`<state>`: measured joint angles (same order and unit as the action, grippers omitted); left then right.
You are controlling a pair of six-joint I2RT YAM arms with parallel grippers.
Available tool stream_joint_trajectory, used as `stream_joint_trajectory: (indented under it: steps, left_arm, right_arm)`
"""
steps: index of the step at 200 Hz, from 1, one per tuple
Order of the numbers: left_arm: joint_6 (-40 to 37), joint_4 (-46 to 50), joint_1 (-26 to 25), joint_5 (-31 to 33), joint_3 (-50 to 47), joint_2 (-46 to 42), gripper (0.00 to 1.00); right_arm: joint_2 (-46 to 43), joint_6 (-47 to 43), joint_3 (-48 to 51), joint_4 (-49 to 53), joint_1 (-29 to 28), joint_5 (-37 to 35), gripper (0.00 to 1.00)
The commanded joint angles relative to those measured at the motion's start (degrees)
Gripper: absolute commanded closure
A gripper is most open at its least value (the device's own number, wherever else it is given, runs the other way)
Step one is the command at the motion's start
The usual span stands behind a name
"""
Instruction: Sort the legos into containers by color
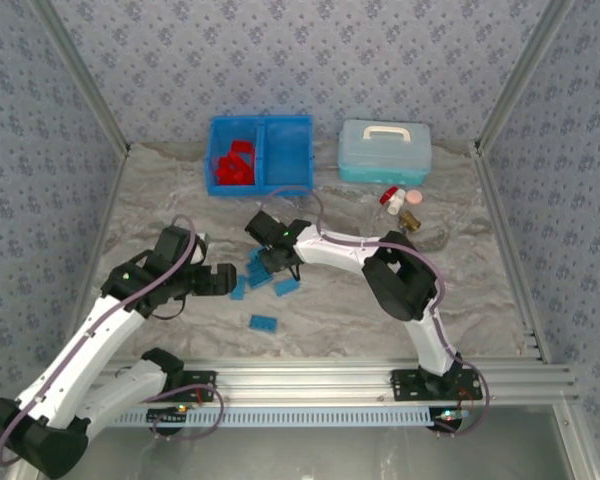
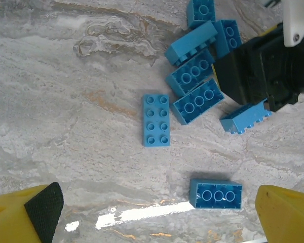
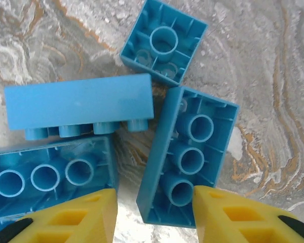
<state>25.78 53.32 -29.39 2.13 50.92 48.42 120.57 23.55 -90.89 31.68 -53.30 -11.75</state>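
Eight blue legos [image 2: 156, 120], two containers [image 1: 290, 160]

No writing, number, brand mark or sign can be read anywhere. The blue bricks [image 3: 78, 107] filling the right wrist view show plain sides and hollow undersides without legible lettering, and the studs of the flat brick [image 2: 156, 120] at the centre of the left wrist view are too small to tell any embossing. In the top view, any label on the small bottle [image 1: 391, 198] right of centre is too small to read, and the pale case [image 1: 384, 152] and blue bin [image 1: 288, 155] along the upper part show plain surfaces.
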Motion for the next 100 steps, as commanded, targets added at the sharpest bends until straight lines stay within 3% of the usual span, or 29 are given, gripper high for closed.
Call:
stream_joint_trajectory:
  steps: [1, 45, 77, 100]
  left_arm:
    - [-3.4, -3.0, -0.3, 0.5, -0.2, -2.8, 0.01]
    - [-4.6, -2.6, -0.2, 3.7, -0.3, -4.3, 0.01]
    - [-4.2, -2.4, -0.2, 4.0, -0.5, -4.0, 0.01]
    - [-4.2, -2.4, -0.2, 4.2, -0.6, -4.1, 0.01]
  right_arm:
    - [1.2, 1.5, -2.0, 0.4, 0.1, -2.9, 0.55]
    - [1.5, 1.8, -1.3, 0.0, 0.2, -2.4, 0.51]
    - [2.4, 2.5, -1.4, 0.2, 1.1, -3.1, 0.54]
    - [3.8, 3.4, -1.9, 0.7, 1.7, -1.9, 0.51]
